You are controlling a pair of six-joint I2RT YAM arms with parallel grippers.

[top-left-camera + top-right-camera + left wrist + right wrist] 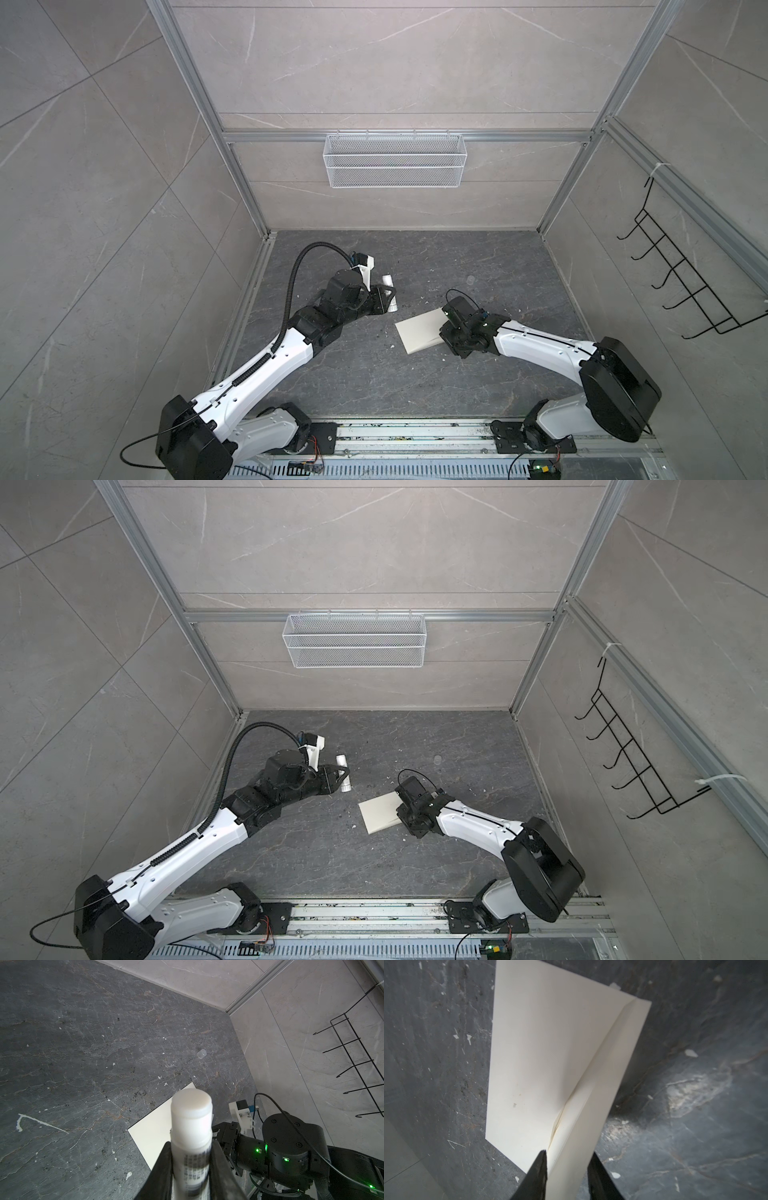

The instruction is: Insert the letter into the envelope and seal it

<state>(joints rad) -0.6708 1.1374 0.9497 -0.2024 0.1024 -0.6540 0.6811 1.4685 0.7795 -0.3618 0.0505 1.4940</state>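
On my left, the left end effector [191,1147] is clamped on a glue stick [191,1109], whose bare white end sticks out past the fingers. Right of it, near the middle in both top views, the envelope [417,336] lies on the tabletop [365,374] with its flap [602,1084] raised. The right end effector [568,1155] sits at the envelope's right end. The flap is between its slightly parted fingers, and I cannot tell whether they pinch it. A small clear cap [201,1054] lies farther back, well apart from the envelope.
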